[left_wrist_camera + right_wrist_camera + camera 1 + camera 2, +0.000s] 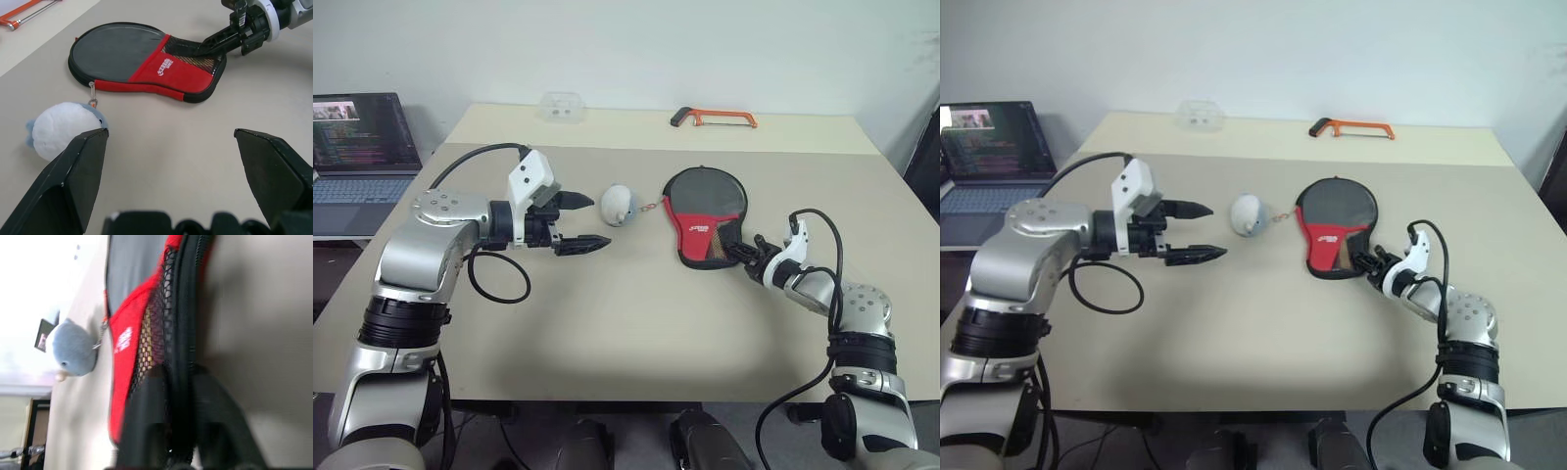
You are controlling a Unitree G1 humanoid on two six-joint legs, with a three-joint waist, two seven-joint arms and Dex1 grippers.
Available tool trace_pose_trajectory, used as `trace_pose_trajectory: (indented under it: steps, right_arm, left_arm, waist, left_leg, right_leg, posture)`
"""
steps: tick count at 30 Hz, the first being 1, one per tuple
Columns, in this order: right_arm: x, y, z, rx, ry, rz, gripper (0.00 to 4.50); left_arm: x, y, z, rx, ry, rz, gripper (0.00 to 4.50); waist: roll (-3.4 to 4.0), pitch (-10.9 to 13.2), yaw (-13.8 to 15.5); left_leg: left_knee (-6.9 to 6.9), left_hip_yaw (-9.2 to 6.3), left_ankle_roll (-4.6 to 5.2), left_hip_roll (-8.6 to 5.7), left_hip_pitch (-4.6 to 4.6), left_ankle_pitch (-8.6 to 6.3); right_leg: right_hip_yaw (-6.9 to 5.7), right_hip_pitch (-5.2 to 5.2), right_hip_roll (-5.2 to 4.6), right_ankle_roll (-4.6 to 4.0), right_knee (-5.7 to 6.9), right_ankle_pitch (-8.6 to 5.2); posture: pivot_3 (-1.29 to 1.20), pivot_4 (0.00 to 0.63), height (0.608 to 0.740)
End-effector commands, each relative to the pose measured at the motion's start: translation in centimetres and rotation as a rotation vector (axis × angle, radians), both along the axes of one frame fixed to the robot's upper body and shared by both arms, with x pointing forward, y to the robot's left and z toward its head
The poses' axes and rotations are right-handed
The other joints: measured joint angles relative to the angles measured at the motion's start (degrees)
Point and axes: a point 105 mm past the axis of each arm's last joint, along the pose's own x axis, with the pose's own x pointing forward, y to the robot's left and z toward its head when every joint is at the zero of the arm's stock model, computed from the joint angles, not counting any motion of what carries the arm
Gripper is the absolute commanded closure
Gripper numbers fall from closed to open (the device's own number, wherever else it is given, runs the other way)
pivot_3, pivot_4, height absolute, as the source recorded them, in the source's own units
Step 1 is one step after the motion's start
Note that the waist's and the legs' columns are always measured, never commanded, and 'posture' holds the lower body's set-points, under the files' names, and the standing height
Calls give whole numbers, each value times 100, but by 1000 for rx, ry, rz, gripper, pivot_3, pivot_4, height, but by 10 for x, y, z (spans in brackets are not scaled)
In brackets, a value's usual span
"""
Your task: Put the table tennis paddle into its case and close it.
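The right claw (pixel 736 253) is clenched on the edge of the case (pixel 705 215), at its narrow handle end: in the right wrist view one black finger lies over the mesh pocket and the other under the zip rim, with the fabric pinched between them. The left claw (pixel 578 222) hangs released above the counter (pixel 626 323), fingers spread wide, well apart from the case and just beside the grey-white charm (pixel 618 205).

The case lies flat on the counter, a little to the robot's right of centre. Its long axis runs from the round end, farther from the robot, to the narrow red end nearer the right arm. The charm is tied by a short cord to the zip pull on the case's left side.

Something yellow-brown shows through the mesh (pixel 145 345) at the narrow end; I judge this to be the handle of the table tennis paddle, so the paddle looks to be inside already, handle toward the right claw. Whether the zip is fully shut I cannot tell. If it is not, what is left is to run the zip closed while the right claw steadies the case.
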Motion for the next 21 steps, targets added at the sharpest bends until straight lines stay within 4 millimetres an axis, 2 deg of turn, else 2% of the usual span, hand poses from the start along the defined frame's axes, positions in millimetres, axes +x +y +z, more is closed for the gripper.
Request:
trace_pose_trajectory:
  steps: [1,3,7,13,21]
  right_arm:
    - [-3,3,-14,-7,48,10,4490]
    - [-4,4,-14,-11,49,14,4490]
    - [-19,5,-17,-45,60,73,4490]
    - [-56,0,-22,-103,82,185,4490]
    - [-108,-4,-27,-184,109,336,4490]
  left_arm:
    - [-1,1,9,7,-43,-8,0]
    - [-1,1,9,11,-43,-7,0]
    - [0,1,8,14,-43,-11,0]
    - [2,0,6,19,-39,-18,0]
    - [6,-2,5,29,-35,-39,0]
  waist:
    - [-14,-8,0]
    - [-19,-12,1]
    - [-19,-12,19]
    - [-20,-13,169]
    - [-18,-13,312]
  left_leg:
    - [0,0,0,0,0,0]
    - [0,0,0,-2,0,0]
    - [-4,-2,0,-1,-1,0]
    - [-74,-1,-3,-2,-1,2]
    - [-88,-1,-5,-2,-28,0]
  right_leg:
    - [0,1,0,0,0,0]
    - [0,2,-2,0,0,0]
    - [-4,1,-2,-1,-2,-1]
    - [-11,-2,-2,-7,-48,-9]
    - [-18,-3,-7,-10,-105,-13]
  posture:
    - [0,150,740]
    - [0,150,740]
    - [0,150,740]
    - [0,150,740]
    - [0,150,740]
